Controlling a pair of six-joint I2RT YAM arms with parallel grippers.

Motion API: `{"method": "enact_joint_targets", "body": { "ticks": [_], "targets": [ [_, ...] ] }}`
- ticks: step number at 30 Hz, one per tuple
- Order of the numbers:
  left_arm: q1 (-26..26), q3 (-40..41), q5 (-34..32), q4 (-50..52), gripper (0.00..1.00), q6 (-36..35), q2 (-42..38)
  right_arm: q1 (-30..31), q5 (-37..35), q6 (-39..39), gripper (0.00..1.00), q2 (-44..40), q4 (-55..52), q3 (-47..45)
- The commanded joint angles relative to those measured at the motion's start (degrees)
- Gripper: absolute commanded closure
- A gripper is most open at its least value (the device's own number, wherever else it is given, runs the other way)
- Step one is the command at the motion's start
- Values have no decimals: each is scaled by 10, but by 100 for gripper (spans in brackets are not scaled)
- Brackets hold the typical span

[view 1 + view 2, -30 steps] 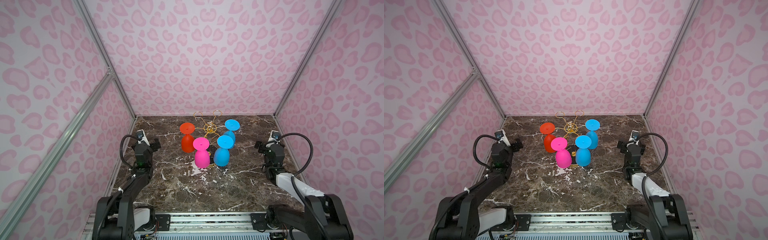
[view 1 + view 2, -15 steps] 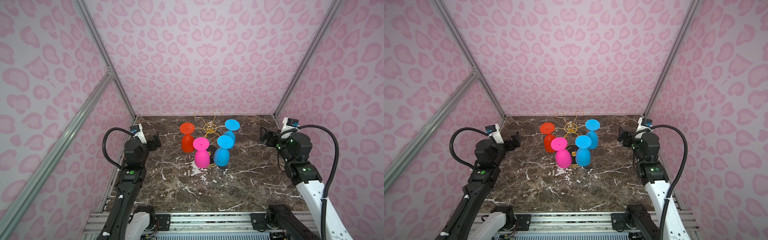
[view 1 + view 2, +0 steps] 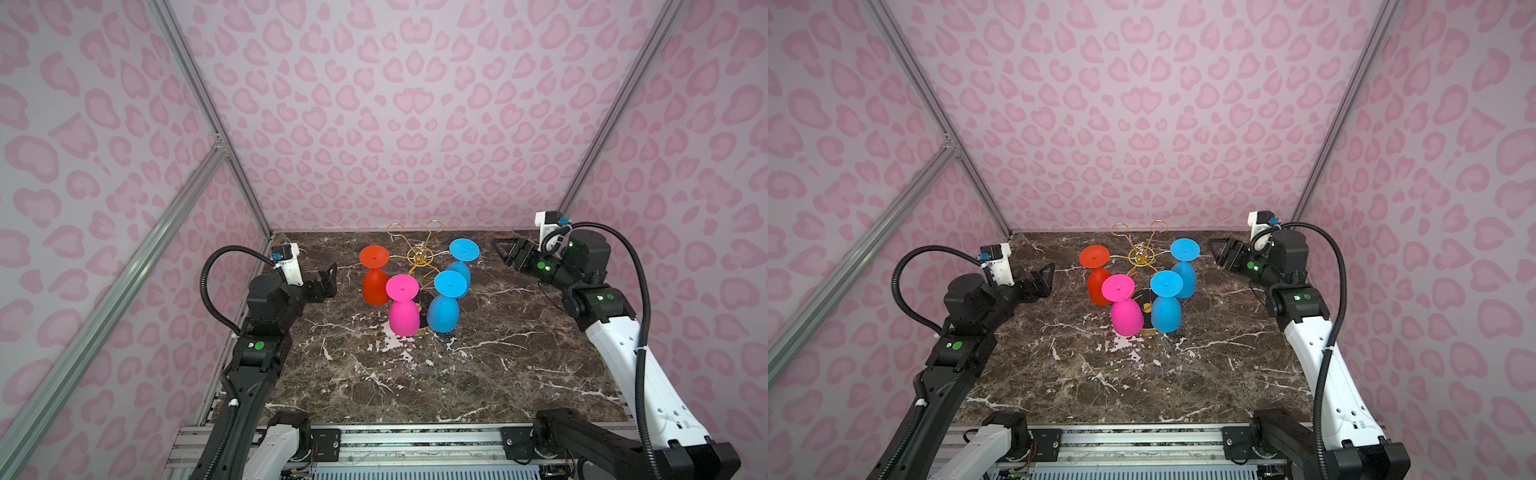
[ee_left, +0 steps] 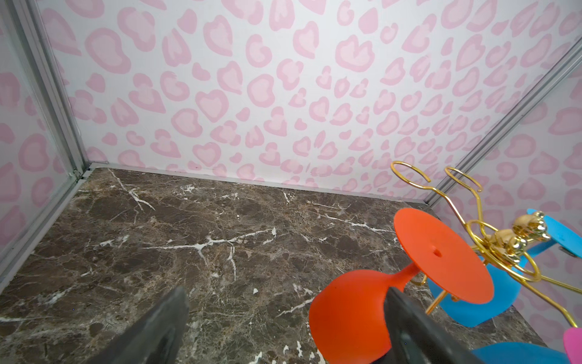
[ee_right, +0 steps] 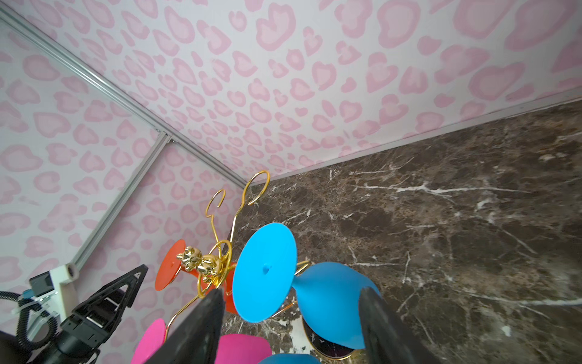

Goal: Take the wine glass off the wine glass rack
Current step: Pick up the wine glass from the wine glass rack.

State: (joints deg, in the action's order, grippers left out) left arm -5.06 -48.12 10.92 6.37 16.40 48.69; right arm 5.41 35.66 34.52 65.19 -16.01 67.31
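The gold wire wine glass rack (image 3: 419, 254) (image 3: 1142, 254) stands mid-back on the marble table. Several wine glasses hang on it upside down: an orange one (image 3: 375, 286), a pink one (image 3: 403, 316), a near blue one (image 3: 444, 311) and a far blue one (image 3: 464, 250). My left gripper (image 3: 328, 278) (image 4: 285, 291) is open, left of the orange glass (image 4: 346, 315) and apart from it. To the right of the far blue glass (image 5: 330, 302), my right gripper (image 3: 505, 253) (image 5: 293, 293) is open and not touching it.
Two looped rack arms (image 3: 415, 228) at the back carry nothing. Pink-patterned walls with aluminium posts (image 3: 266, 224) close in the table on three sides. A metal rail (image 3: 415, 436) runs along the front edge. Bare marble (image 3: 415, 374) lies in front of the rack.
Both arms have risen and reached back toward the rack, one on each side. The right gripper's jaws have narrowed somewhat. The glasses have not moved.
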Motion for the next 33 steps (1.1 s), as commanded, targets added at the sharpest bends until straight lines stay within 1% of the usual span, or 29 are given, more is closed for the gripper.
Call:
{"method": "enact_joint_targets", "body": {
  "ticks": [1, 8, 17, 28, 33],
  "targets": [
    [-4, -11, 15, 1, 2, 9, -4, 11, 39, 30, 36, 19, 20, 5],
    [-12, -5, 17, 2, 2, 14, -15, 25, 42, 48, 47, 51, 37, 13],
    [-14, 14, 6, 12, 2, 17, -44, 24, 62, 90, 52, 68, 60, 15],
    [-15, 26, 11, 17, 2, 27, -49, 24, 56, 92, 57, 70, 49, 7],
    [-15, 25, 12, 19, 2, 28, -48, 24, 59, 97, 61, 72, 49, 7]
  ]
}}
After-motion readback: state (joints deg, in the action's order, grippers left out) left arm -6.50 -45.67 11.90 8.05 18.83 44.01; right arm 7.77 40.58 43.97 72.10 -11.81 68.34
